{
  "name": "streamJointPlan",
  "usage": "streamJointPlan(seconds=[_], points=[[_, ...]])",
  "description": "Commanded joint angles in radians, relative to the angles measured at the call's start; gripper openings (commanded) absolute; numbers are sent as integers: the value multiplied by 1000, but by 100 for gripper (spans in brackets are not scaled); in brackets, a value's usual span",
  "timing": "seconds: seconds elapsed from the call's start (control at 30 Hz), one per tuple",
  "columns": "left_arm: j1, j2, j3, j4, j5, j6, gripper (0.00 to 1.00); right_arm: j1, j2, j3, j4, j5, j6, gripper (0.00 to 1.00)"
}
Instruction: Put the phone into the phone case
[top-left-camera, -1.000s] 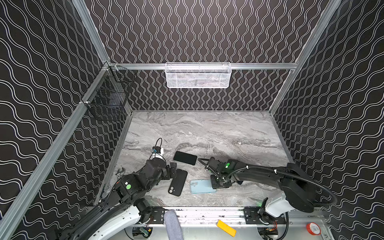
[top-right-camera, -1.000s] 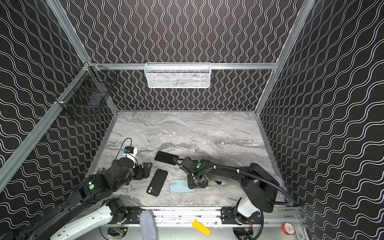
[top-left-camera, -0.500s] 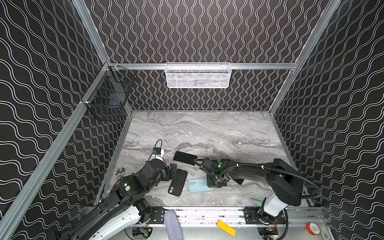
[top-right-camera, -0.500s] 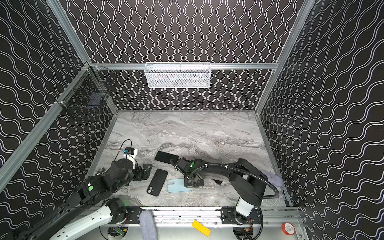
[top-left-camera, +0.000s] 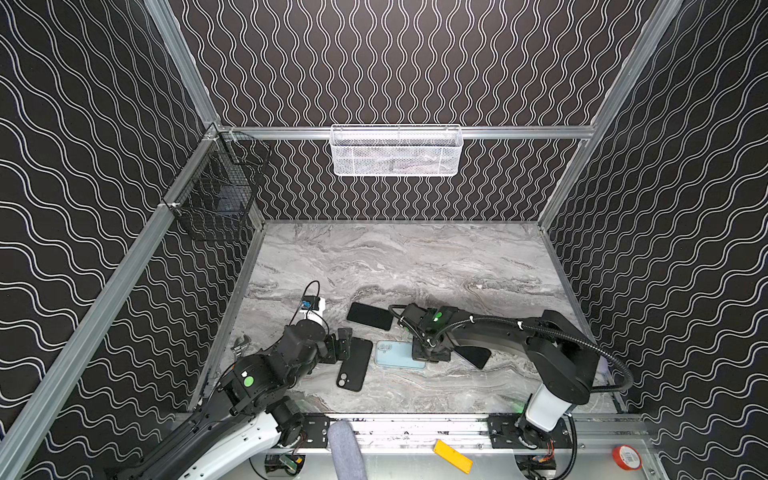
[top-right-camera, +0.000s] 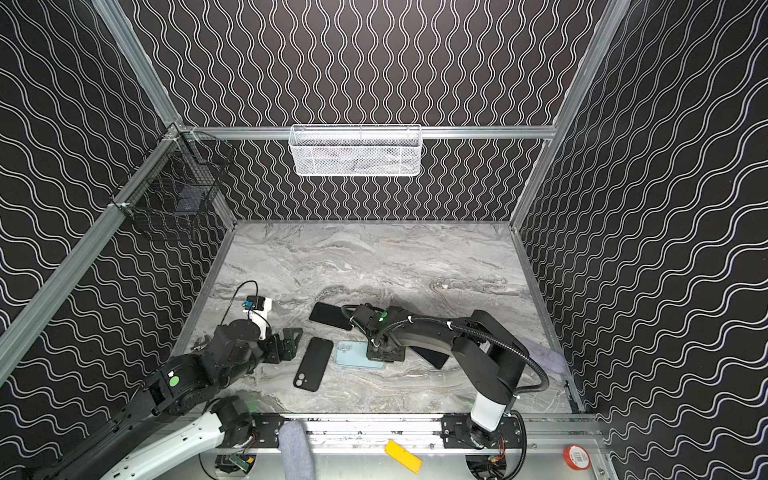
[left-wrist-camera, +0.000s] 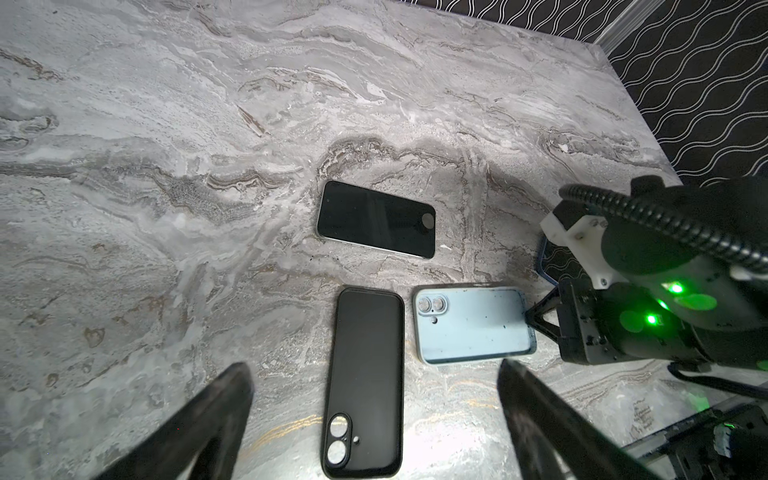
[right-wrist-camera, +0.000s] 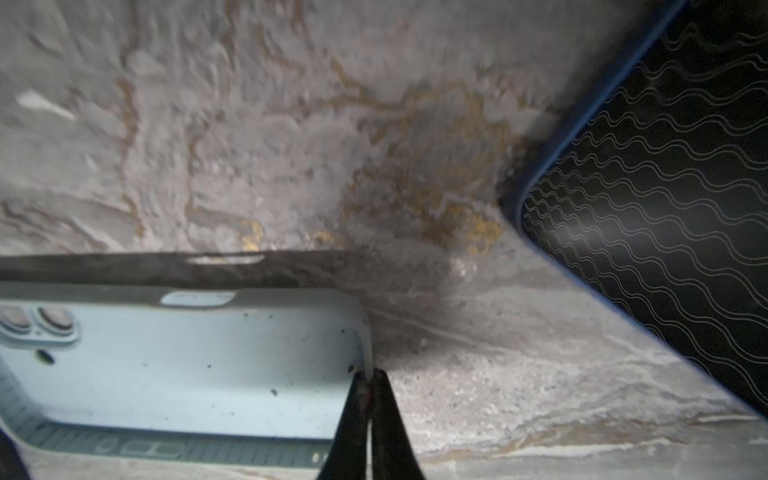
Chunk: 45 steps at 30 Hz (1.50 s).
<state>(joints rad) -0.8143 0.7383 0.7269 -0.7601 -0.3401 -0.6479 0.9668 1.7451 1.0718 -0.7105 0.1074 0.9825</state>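
Right tool (right-wrist-camera: 369, 384) — tight on blue case (right-wrist-camera: 187, 365)

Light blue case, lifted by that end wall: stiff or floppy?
Probably light: the light blue case is an empty thin shell. The right gripper pinches only one thin end wall, so the far end may sag or swing.

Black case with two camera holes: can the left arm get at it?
Probably yes: the left gripper is open right beside the black case, and nothing covers it.
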Motion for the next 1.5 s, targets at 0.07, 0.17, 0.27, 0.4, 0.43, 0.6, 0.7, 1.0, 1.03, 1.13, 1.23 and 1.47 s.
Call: streamJointPlan(seconds=[0.07,0.17,0.27,0.4,0.43,0.6,0.7,1.0,1.03,1.13,1.23,1.47], points=[[2,7,12,11,-18,28,96,3,44,67,-22,11,-40,6],[2,3,12,10,-23,28,96,3,56,84,-29,11,-52,6],[1,-3,11,7,-24,26,96,2,46,80,-39,17,-60,6],[3,6,15,9,-14,22,96,2,27,54,-34,10,-72,7],[1,11,17,8,-12,22,96,2,24,45,-34,9,-72,7],[1,39,27,9,-8,28,96,3,-6,-1,-7,7,-69,8],[2,56,34,16,-1,29,96,3,-19,-18,7,7,-65,11],[1,96,54,31,20,32,96,1,-32,-17,18,27,-73,34],[1,102,59,32,27,40,96,0,-39,-13,15,35,-74,36],[1,120,79,48,61,86,96,-22,-83,-5,-4,46,-84,49],[1,159,126,83,114,181,96,-90,-199,-27,-21,56,-88,64],[3,199,200,219,38,267,98,-309,-580,-172,-64,122,-87,82]])
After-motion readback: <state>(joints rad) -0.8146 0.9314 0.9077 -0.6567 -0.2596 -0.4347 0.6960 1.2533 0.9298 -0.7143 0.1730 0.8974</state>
